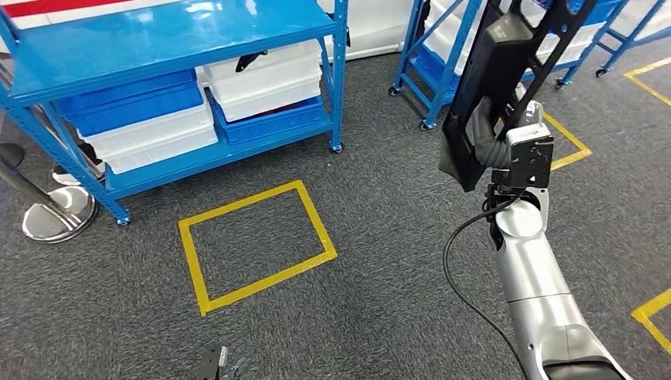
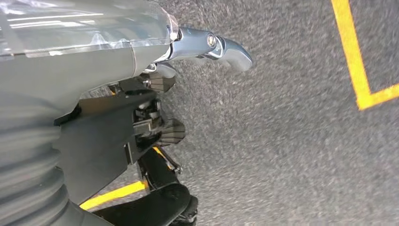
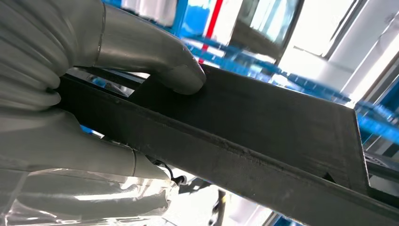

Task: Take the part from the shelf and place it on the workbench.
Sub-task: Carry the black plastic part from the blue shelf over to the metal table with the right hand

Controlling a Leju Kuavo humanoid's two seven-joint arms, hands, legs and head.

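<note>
From the head view, the grey carpet floor (image 1: 380, 237) spreads under everything; one blue shelf rack (image 1: 158, 47) stands at the far left, and more blue racks (image 1: 431, 63) stand behind the raised arm, their count unclear at the picture's edge; the near rack carries four stacked bins, two blue (image 1: 130, 99) and two white (image 1: 265, 79), on its lower shelf; one full yellow tape rectangle (image 1: 257, 245) lies on the floor in front of it, with parts of others near the right edge; a round chrome stand base (image 1: 55, 212) sits beside the rack's near leg. The black part (image 1: 506, 71), a long flat frame, is off the shelf and up in the air, tilted, in the right hand (image 1: 498, 150); the right wrist view adds the thumb (image 3: 160, 63) pressed on its flat face (image 3: 263, 122). The left wrist view has the left hand (image 2: 188, 70) hanging above the carpet, fingers apart, holding nothing.
</note>
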